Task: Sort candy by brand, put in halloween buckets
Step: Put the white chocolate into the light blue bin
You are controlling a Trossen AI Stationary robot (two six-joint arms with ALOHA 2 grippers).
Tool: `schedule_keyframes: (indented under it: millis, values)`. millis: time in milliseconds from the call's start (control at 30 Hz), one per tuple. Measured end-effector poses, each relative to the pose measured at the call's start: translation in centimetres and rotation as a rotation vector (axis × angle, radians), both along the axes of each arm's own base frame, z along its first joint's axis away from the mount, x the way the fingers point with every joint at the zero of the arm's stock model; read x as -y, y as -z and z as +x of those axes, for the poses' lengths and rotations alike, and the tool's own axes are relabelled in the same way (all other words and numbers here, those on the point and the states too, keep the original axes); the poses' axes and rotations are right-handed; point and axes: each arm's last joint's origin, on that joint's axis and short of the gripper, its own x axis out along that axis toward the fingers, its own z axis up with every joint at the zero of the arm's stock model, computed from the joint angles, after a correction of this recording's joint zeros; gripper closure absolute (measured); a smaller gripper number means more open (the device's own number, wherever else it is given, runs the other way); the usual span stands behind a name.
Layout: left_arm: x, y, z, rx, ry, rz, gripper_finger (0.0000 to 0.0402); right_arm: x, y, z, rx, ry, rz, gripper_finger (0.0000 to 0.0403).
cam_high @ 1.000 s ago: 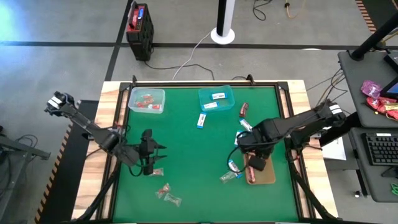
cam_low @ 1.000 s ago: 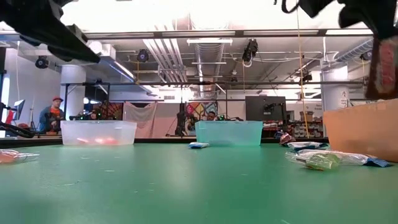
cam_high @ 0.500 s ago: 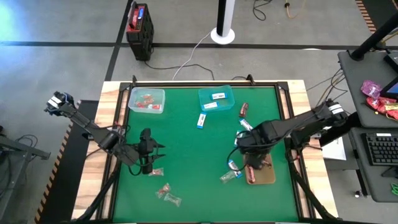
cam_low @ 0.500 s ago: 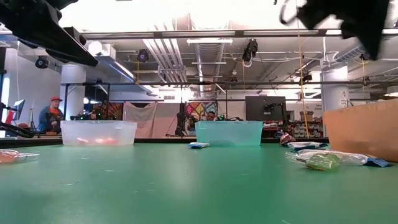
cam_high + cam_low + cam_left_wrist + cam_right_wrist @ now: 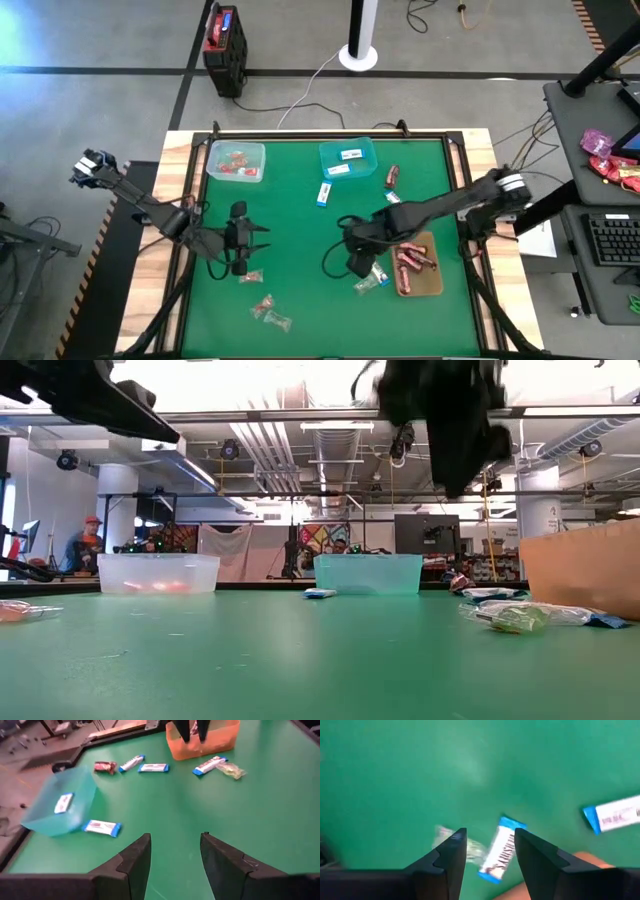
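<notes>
My right gripper (image 5: 357, 265) (image 5: 490, 850) hangs open above the green table, just left of the amber tray (image 5: 424, 284), which holds dark red-brown bars (image 5: 412, 258). Below its fingers lie a white-and-blue packet (image 5: 499, 851) and a clear twist (image 5: 465, 845), both untouched. My left gripper (image 5: 240, 264) (image 5: 172, 852) stands open and empty over the table's left half, next to a clear twist with a red sweet (image 5: 251, 276). The mint bucket (image 5: 236, 160) holds red-pink sweets. The teal bucket (image 5: 348, 157) holds white-and-blue packets.
Loose candy lies about: a white-and-blue packet (image 5: 323, 193) near the teal bucket, a red-brown bar (image 5: 392, 177) and another packet (image 5: 393, 198) at the right, and two clear twists (image 5: 270, 312) near the front. Bare green table lies between the two grippers.
My right gripper has opened over the amber tray and let go of a red-brown bar, which now lies in the tray. It has then swung toward the table's left, off the tray, to above the packet and twist beside it.
</notes>
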Motion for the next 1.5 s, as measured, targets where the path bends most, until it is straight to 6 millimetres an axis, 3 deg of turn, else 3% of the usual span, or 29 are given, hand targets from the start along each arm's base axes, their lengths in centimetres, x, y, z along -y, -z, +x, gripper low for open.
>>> schedule_keyframes:
  millis: [233, 367, 700, 800, 900, 1033, 1233, 1500]
  values:
    - [-1.0, -0.5, 0.6, -0.009, 0.000, 0.106, 0.0247, 0.1, 5.2, 1.8, -0.190, 0.081, 0.081, 0.0224]
    - [-1.7, -0.5, 0.8, -0.022, -0.017, 0.152, 0.0247, 0.0, 6.5, 2.1, -0.236, 0.100, 0.096, 0.0211]
    - [-4.1, -1.4, 2.1, 0.021, -0.049, 0.293, 0.0247, 0.0, 6.5, 2.3, -0.243, 0.072, 0.087, 0.0211]
    - [-5.0, -1.8, 2.6, 0.046, -0.019, 0.293, 0.0247, -0.3, 6.1, 4.3, -0.199, 0.042, 0.088, 0.0211]
    - [-5.9, -2.1, 2.9, 0.069, -0.012, 0.289, 0.0247, -0.2, 4.5, 6.0, -0.188, -0.020, 0.007, 0.0211]
    - [-6.8, -2.2, 3.1, 0.074, -0.041, 0.301, 0.0247, 0.0, 3.3, 6.5, -0.322, -0.103, -0.101, 0.0211]
    - [-7.1, -2.1, 3.1, 0.068, -0.056, 0.299, 0.0247, -0.7, 4.1, 6.5, -0.542, -0.160, -0.078, 0.0211]
    - [-6.9, -1.6, 3.2, 0.057, -0.032, 0.222, 0.0247, -1.2, 6.9, 6.8, -0.612, -0.218, -0.001, 0.0211]
